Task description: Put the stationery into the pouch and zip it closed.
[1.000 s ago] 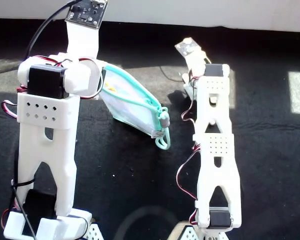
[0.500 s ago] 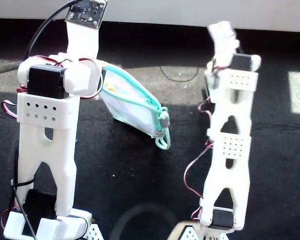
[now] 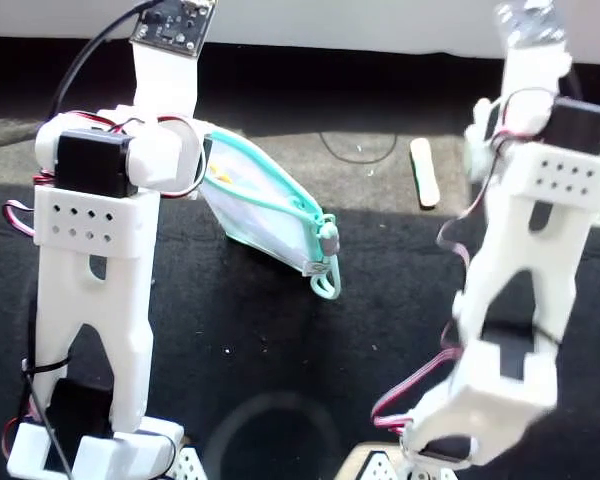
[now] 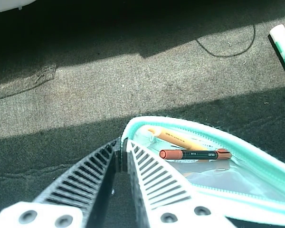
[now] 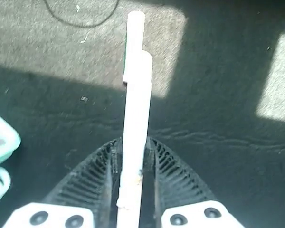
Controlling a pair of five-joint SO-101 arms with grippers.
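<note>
My left gripper (image 4: pixel 121 142) is shut on the rim of the teal-edged clear pouch (image 4: pixel 228 175), holding it tilted off the mat (image 3: pixel 270 215). Inside the pouch lie an orange pen (image 4: pixel 180 139) and a red-brown marker (image 4: pixel 194 154). The pouch mouth is unzipped, and the zipper pull (image 3: pixel 328 240) hangs at the low end. My right gripper (image 5: pixel 133 140) is shut on a white pen (image 5: pixel 135 118) that runs lengthwise between its fingers. Another white pen with a green edge (image 3: pixel 423 172) (image 5: pixel 133 47) lies on the sunlit mat just beyond it.
The right arm (image 3: pixel 530 230) stands tall on the right side of the dark mat. A thin cable loop (image 3: pixel 358 150) lies on the sunlit strip behind the pouch. A white wall edge (image 3: pixel 380 25) runs along the back.
The right arm swung from the middle of the table to the right and rose toward the camera, uncovering the white pen on the mat. The left arm and pouch stayed put.
</note>
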